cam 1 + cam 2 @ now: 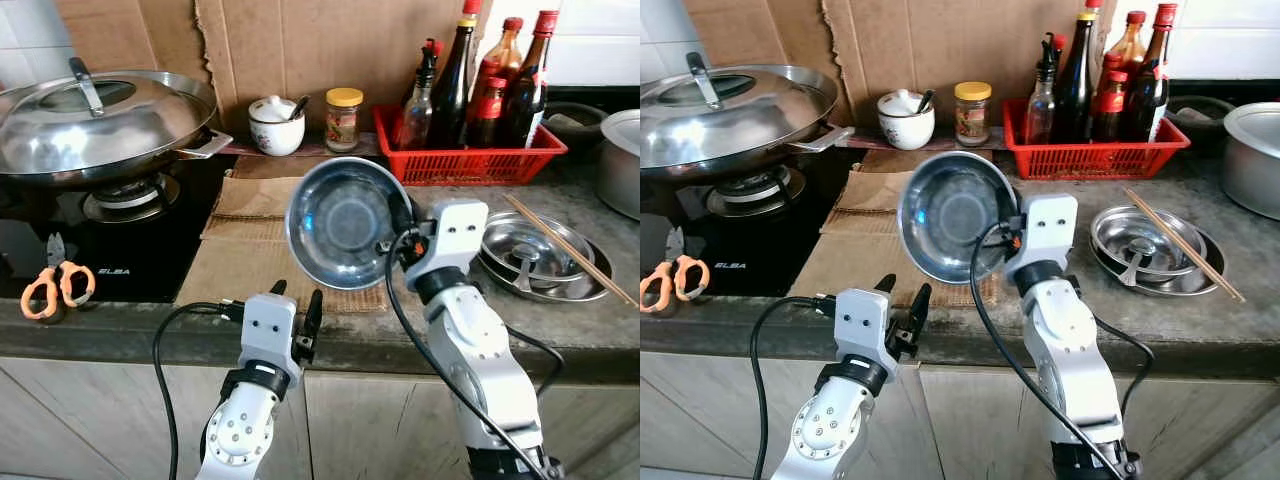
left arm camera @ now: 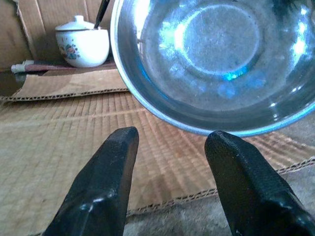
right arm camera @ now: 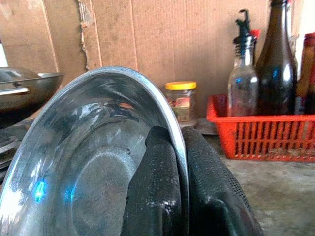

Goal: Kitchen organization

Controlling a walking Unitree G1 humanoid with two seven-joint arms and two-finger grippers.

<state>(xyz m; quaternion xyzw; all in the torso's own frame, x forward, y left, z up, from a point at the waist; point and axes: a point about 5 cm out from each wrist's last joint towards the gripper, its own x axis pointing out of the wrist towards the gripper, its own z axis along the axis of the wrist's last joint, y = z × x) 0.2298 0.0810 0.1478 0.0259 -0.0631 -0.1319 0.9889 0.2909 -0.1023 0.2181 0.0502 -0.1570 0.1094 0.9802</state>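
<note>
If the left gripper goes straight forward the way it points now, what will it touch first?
Probably the steel bowl that the right gripper holds tilted above the cardboard. The left gripper, jaws open, points just under its rim, so depth is uncertain.

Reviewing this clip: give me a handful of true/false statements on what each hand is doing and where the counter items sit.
1. The right hand pinches the rim of a steel bowl. True.
2. The left hand holds the scissors. False: it is open and empty, near the counter's front edge; the scissors lie by the stove.
3. The bowl rests flat on the cardboard. False: it is held tilted above it.
4. Chopsticks lie across the steel dishes to the right. True.
5. The bottles stand in a red basket. True.
6. The wok is uncovered. False: a lid is on it.
</note>
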